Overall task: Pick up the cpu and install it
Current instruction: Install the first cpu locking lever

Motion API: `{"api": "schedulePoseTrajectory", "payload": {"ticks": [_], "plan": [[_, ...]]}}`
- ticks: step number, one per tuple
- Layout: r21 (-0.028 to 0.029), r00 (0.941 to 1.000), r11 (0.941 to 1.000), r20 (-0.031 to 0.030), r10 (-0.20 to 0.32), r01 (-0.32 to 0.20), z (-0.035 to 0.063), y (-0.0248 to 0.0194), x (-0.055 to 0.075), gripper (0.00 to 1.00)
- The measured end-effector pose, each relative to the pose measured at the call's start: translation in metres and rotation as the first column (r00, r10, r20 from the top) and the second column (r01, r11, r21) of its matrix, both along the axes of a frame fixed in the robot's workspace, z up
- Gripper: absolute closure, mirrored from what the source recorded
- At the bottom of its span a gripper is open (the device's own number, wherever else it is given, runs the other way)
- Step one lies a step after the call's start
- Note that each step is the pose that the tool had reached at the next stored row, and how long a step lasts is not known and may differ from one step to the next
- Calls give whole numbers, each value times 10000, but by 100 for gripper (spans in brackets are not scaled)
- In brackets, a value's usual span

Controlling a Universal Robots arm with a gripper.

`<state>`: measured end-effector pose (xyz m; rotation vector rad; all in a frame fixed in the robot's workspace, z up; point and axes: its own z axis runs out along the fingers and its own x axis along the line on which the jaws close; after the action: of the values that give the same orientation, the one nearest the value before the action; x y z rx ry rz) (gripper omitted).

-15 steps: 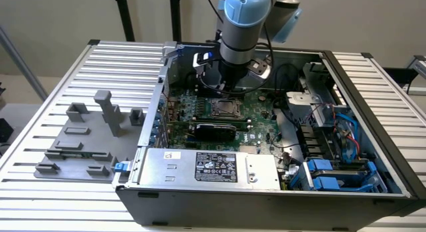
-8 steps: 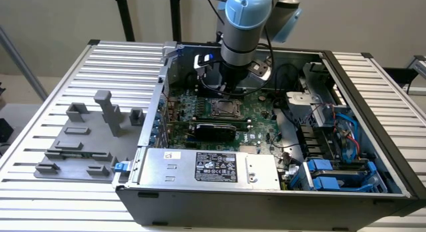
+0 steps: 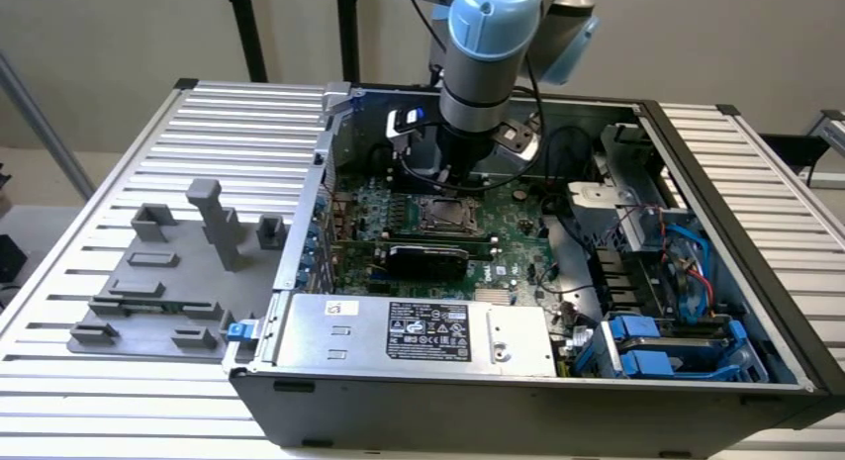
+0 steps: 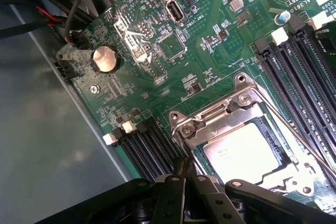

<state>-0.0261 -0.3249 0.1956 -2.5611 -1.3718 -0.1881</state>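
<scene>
The cpu (image 4: 242, 151) sits in the socket (image 4: 247, 129) on the motherboard (image 4: 157, 51), silver top showing, at the wrist view's lower right. The gripper (image 4: 184, 174), closed and empty, hovers just beside the socket's edge, inside the open case (image 3: 739, 232).

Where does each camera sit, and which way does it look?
Exterior view: off the arm, raised, looking down into the open computer case; the robot arm reaches in.
Wrist view: on the wrist, close above the motherboard; the shut pincer shows beside the socket frame.
Shared: the motherboard and the cpu in its socket.
</scene>
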Motion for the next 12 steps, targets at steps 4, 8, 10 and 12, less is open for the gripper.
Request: {"api": "schedulePoseTrajectory", "payload": {"ticks": [4,8,10,12], "plan": [[1,10000,10000,16,43,-43,0,0,3,89],[7,10000,10000,17,89,-89,0,0,4,89],[21,9999,9999,19,100,-100,0,-4,5,89],[50,9999,9999,20,101,-101,-1,-11,6,89]]}}
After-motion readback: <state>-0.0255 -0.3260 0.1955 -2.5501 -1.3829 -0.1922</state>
